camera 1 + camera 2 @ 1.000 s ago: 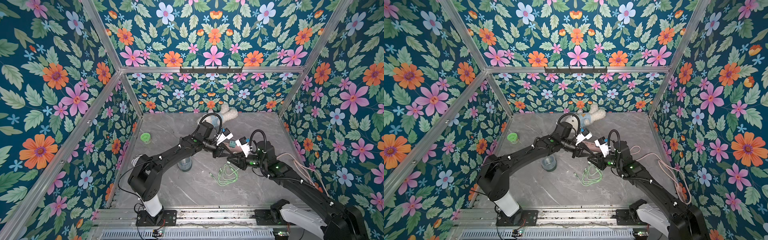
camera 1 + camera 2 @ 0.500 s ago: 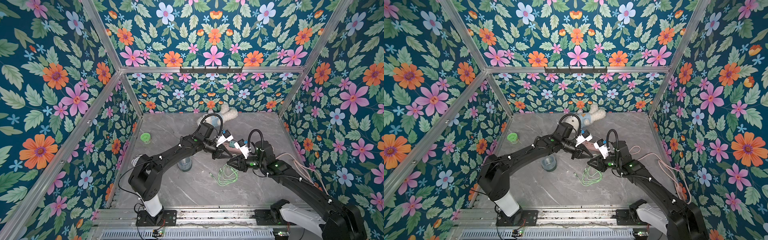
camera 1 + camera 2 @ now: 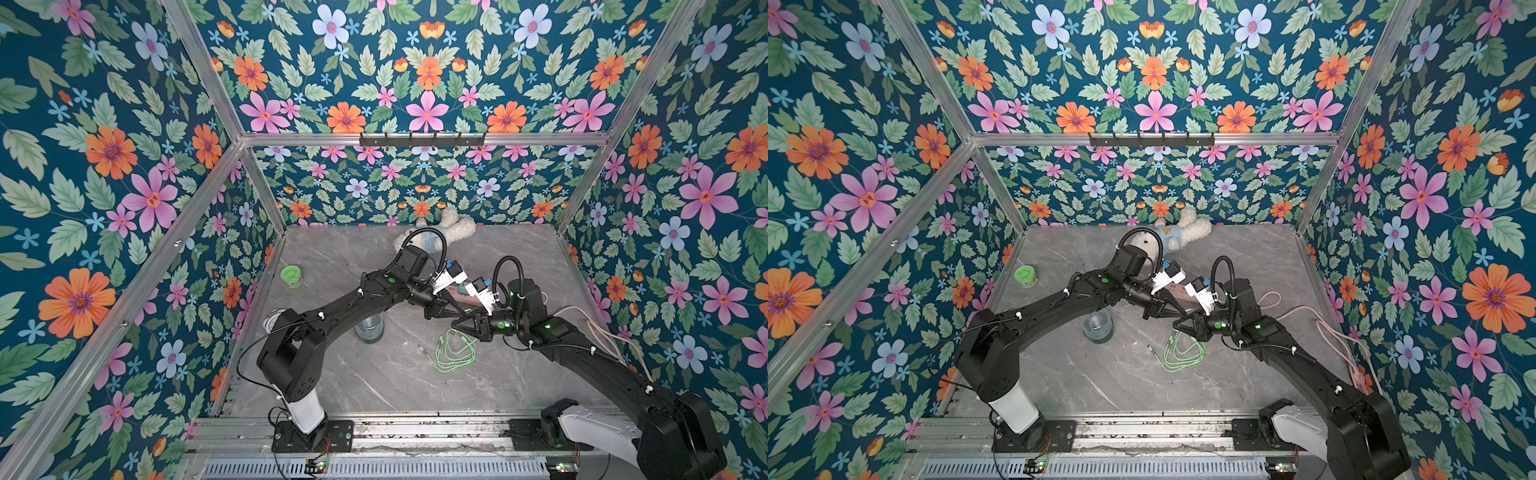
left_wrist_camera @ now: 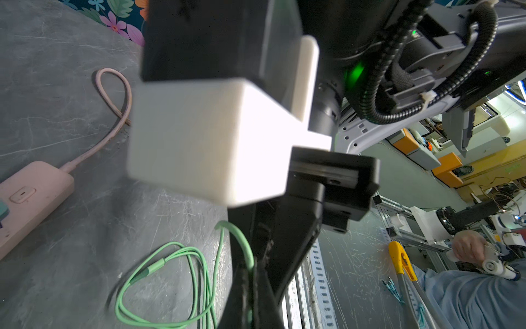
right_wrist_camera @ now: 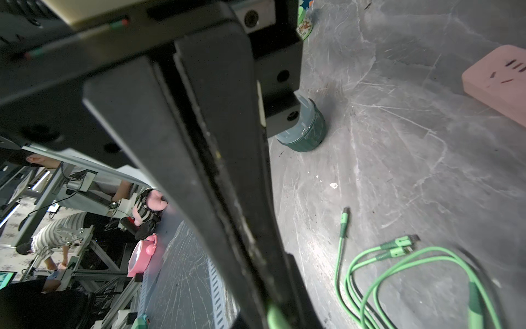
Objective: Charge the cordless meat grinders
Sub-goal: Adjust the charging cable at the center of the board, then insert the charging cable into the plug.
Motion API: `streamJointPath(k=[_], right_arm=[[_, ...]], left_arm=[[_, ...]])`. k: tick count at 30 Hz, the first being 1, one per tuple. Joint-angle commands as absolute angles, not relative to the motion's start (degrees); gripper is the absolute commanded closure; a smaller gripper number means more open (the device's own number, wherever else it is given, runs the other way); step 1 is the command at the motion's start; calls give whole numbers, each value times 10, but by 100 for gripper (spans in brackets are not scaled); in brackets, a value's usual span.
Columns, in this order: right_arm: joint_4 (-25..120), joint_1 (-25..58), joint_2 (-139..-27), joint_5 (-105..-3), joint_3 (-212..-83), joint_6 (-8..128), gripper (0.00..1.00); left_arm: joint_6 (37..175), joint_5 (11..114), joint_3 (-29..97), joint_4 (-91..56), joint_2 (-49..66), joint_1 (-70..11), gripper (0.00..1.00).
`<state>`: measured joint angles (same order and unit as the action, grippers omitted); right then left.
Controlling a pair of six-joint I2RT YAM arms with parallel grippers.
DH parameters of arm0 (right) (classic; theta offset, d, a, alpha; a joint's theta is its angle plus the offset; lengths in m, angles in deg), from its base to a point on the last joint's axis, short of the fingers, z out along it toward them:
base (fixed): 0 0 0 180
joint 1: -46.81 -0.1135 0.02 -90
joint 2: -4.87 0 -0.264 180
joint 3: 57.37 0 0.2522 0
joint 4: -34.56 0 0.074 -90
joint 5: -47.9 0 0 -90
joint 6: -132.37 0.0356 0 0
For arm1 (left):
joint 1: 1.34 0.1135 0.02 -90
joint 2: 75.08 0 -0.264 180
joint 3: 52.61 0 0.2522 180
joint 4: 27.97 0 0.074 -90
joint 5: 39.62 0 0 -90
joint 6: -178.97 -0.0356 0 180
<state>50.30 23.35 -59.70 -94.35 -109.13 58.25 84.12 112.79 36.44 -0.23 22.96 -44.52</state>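
Top views, meat grinder (image 3: 369, 328): upright on the table (image 3: 374, 386), well apart from both grippers, nothing plugged in.
Top views, green cable (image 3: 1179, 353): loose heap just beside the right gripper (image 3: 459, 323). The left gripper (image 3: 448, 309) is close by.
Left wrist, pink power strip (image 4: 31, 190): near the cable. Left jaws pressed together, holding the green cable.
Right wrist, right gripper: jaws pinching the green cable at the tip.
Step, judged: pass the cable from the left gripper to the right, keep coils from snagging, and leave the plug ends free for the grinder.
Writing: green-lidded jar (image 3: 292, 276) print illegible. The strip shows socket marks only.
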Motion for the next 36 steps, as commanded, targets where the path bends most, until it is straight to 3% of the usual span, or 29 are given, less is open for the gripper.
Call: streamJointPath(k=[1, 6, 7, 10, 11, 13, 16, 20, 25, 36], right_arm=[[484, 234, -600, -949, -1094, 587, 96], [503, 234, -595, -928, -1099, 575, 100], [507, 234, -593, -923, -1100, 573, 100], [520, 234, -584, -881, -1101, 564, 100], [526, 233, -579, -849, -1100, 561, 100], [532, 233, -570, -778, -1098, 558, 100], [529, 234, -567, -654, -1097, 567, 100], [498, 234, -592, -495, -1097, 587, 100], [478, 231, -674, -358, -1153, 613, 100], [447, 197, -841, -220, -1257, 699, 100]], left_arm=[[828, 1152, 371, -2, 232, -446, 100], [827, 1149, 373, 2, 233, -446, 100], [827, 1144, 374, 3, 233, -446, 95], [837, 1104, 374, 3, 229, -442, 51], [845, 1093, 371, -3, 224, -438, 43], [878, 1074, 353, -42, 207, -425, 33], [964, 1035, 310, -134, 178, -385, 26], [1050, 1014, 267, -199, 163, -324, 26], [1045, 985, 232, -205, 135, -290, 26], [1089, 873, 111, -272, 66, -254, 28]])
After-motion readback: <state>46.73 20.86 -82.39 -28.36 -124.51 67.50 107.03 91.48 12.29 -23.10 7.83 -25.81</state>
